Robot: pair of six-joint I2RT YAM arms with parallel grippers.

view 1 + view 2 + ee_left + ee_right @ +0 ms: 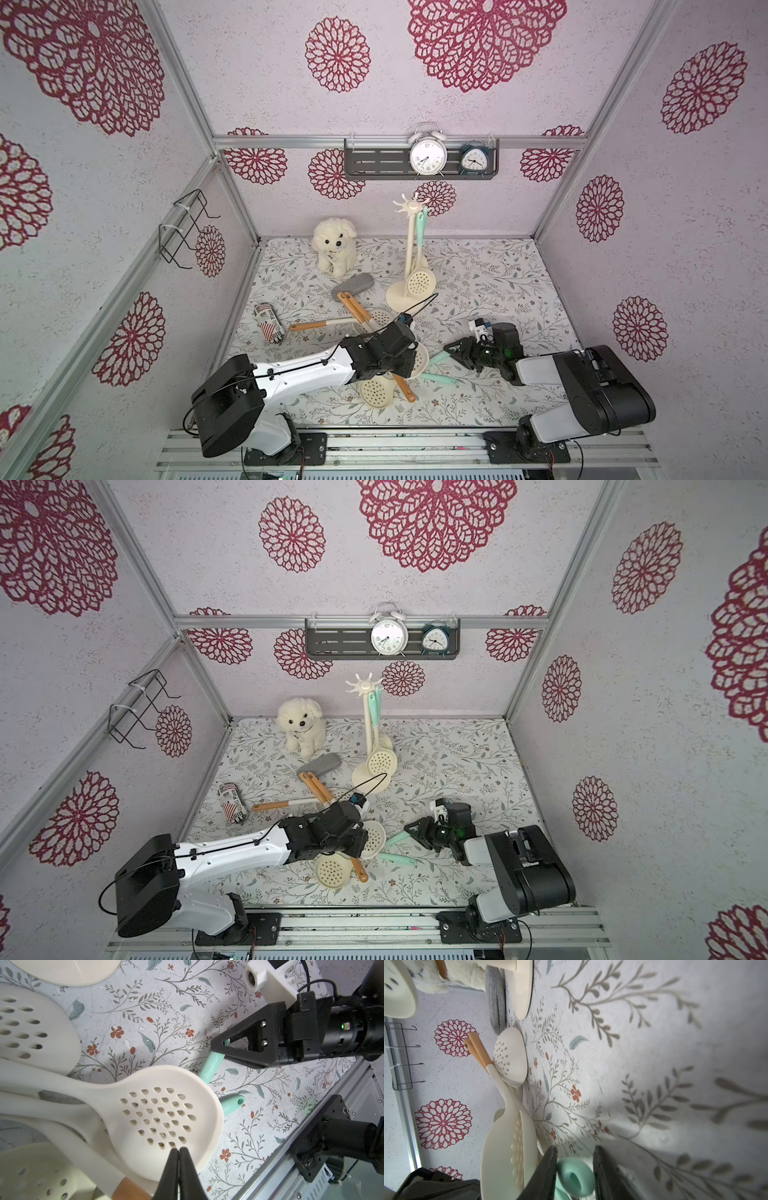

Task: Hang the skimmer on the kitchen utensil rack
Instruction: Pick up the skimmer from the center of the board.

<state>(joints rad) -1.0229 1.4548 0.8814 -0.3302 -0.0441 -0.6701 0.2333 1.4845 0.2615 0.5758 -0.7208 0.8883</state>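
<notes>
Down near the front of the floral mat (478, 274), the right gripper (575, 1154) has a finger on each side of the looped end of a mint-handled skimmer (212, 1066). From the right wrist view the loop fills the gap between them, but they're still closing, so I wouldn't call that a grip yet. The handle lies low on the mat and runs in under a pile of other skimmers, so its head is hidden from me. A second mint handle (232, 1103) lies loose just beside it.

The left gripper (178, 1152) is fully closed, tips pressed together with nothing between them that I can see. It sits right over the rim of a cream perforated head (166, 1113) on top of the pile, but I can't tell if it's actually touching. The pile is a few wood-handled skimmers (353, 307) crossed over each other, between the two arms.

Further back, the kitchen utensil rack (410, 249) stands upright on its round base, well apart from the handle between the right fingers. It has a hanging skimmer (420, 282) on one hook of the crown, mint handle too. A grey pouch (352, 284) and a plush dog (336, 245) are off to its side, and two alarm clocks (426, 156) sit on the wall shelf (374, 160) above.
</notes>
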